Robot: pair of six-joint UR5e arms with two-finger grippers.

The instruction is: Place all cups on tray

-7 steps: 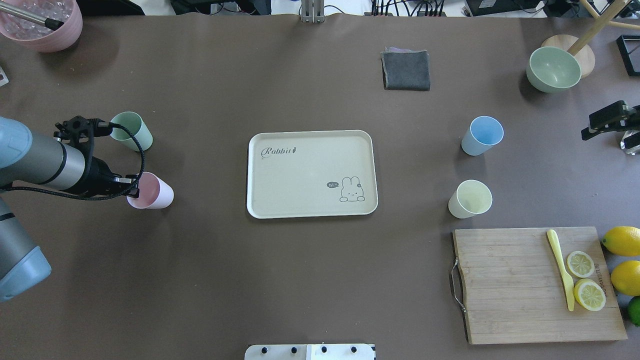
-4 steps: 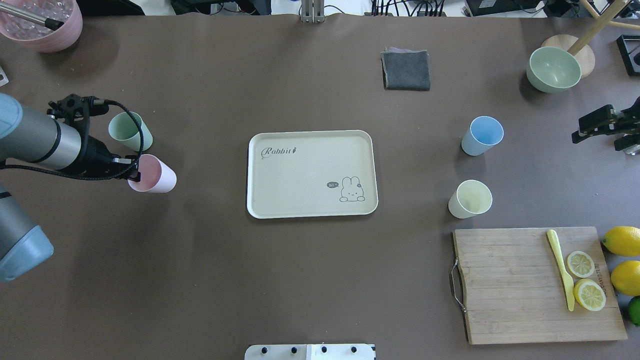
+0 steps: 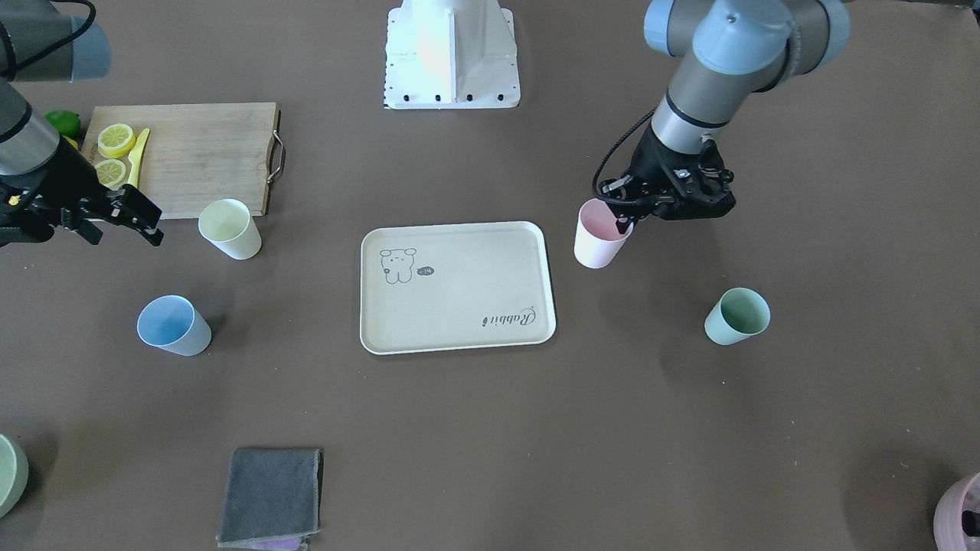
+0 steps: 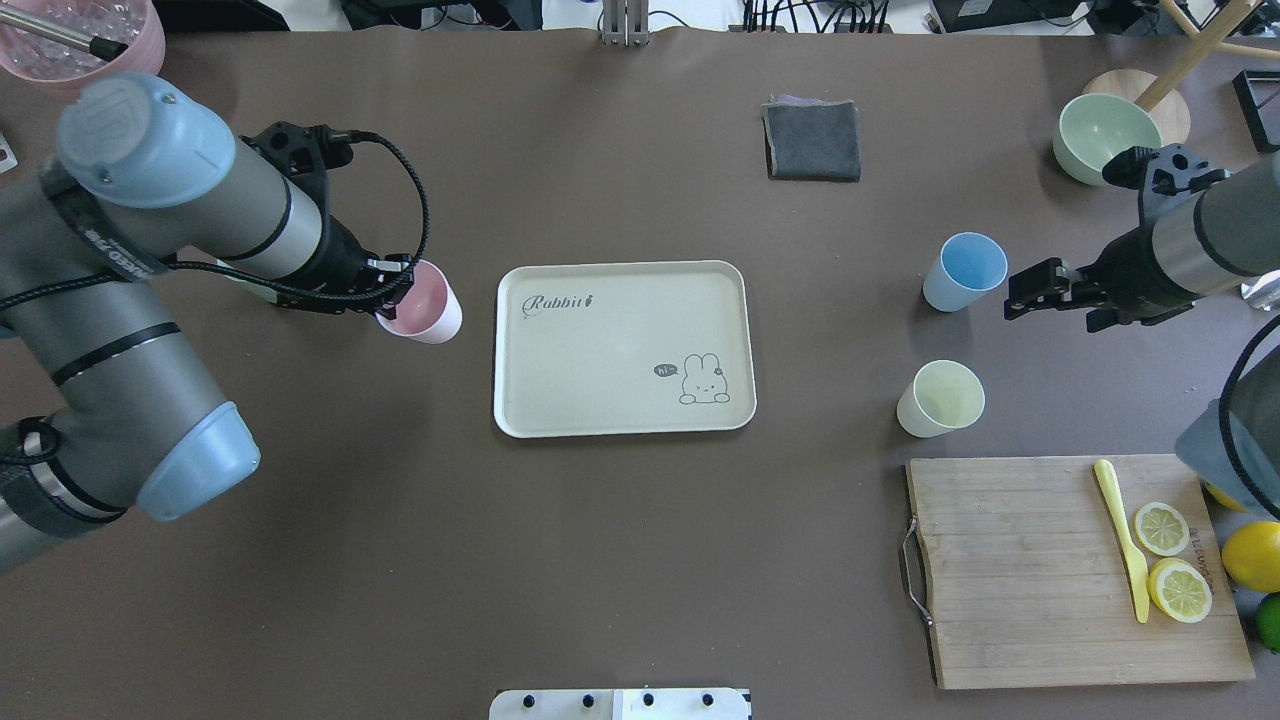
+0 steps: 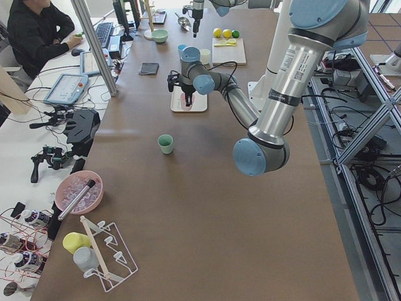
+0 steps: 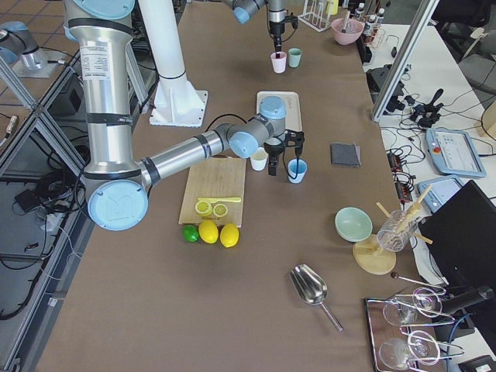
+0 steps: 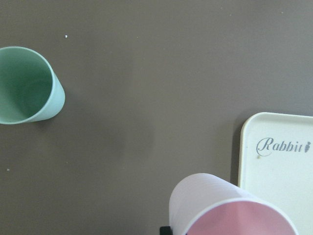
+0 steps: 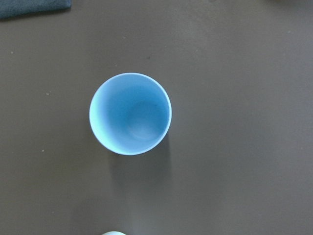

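— How many cups?
— 4: 1 pink cup (image 4: 425, 310), 1 yellow cup (image 4: 940, 398), 1 green cup (image 3: 736, 316), 1 blue cup (image 4: 965, 270).
— Trays?
— 1 tray (image 4: 620, 345).
— Fruit?
— 2 lemon halves (image 4: 1160, 527), 2 whole lemons (image 6: 209, 230), 1 lime (image 6: 191, 232).
— Anything more?
— 1 board (image 4: 1010, 570), 1 knife (image 4: 1125, 540), 1 cloth (image 4: 812, 140), 1 bowl (image 4: 1095, 135), 1 pot (image 5: 78, 191).

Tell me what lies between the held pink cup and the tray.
Nothing: only a bare strip of table separates the pink cup from the tray, clearest in the overhead view.
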